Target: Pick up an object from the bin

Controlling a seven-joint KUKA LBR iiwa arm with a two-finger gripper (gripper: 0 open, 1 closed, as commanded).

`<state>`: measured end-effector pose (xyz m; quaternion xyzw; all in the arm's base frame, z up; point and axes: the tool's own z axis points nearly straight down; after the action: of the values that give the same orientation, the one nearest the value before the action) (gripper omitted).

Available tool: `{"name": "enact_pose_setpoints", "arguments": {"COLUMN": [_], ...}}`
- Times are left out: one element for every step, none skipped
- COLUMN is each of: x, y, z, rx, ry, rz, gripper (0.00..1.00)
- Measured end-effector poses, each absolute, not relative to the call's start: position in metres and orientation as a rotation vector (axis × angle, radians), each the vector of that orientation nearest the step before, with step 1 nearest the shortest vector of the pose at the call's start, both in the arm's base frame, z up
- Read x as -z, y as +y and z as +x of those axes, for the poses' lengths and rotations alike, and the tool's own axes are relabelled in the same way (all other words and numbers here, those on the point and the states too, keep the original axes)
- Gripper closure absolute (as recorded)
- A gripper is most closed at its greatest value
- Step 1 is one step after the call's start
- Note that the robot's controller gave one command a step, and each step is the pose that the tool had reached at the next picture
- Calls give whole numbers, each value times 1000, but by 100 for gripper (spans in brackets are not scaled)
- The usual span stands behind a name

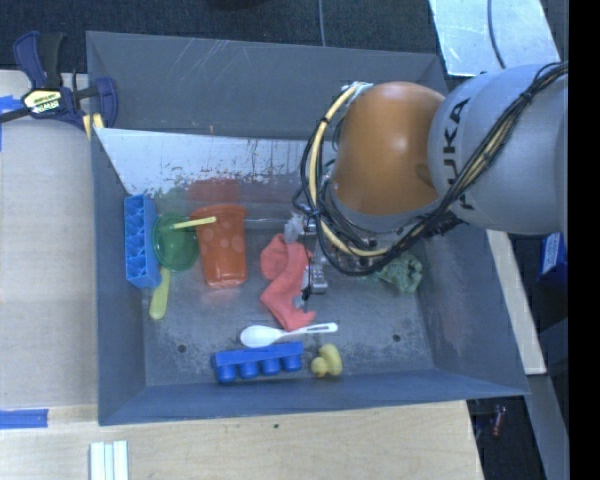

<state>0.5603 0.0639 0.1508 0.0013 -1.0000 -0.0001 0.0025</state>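
My gripper (pixel 312 273) reaches down in the middle of the bin, its metal fingertips right against a crumpled pink-red soft thing (pixel 283 280). The pink-red thing lies just left of the fingers and touches them; whether it sits between them is hidden. A white spoon (pixel 280 334) lies just below it. A green lumpy thing (pixel 404 272) rests to the right, partly under the arm.
An orange cup (pixel 223 245) lies left of centre. Beside it are a green ladle with a yellow handle (pixel 175 248) and a blue ridged brick (pixel 137 240) by the left wall. A blue block (pixel 260 365) and a small yellow figure (pixel 326 361) lie at the front.
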Motion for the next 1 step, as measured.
{"name": "enact_pose_setpoints", "arguments": {"x": [-155], "y": [64], "z": [562], "rx": [1], "ry": [-3145], "rz": [1], "gripper": [0]}}
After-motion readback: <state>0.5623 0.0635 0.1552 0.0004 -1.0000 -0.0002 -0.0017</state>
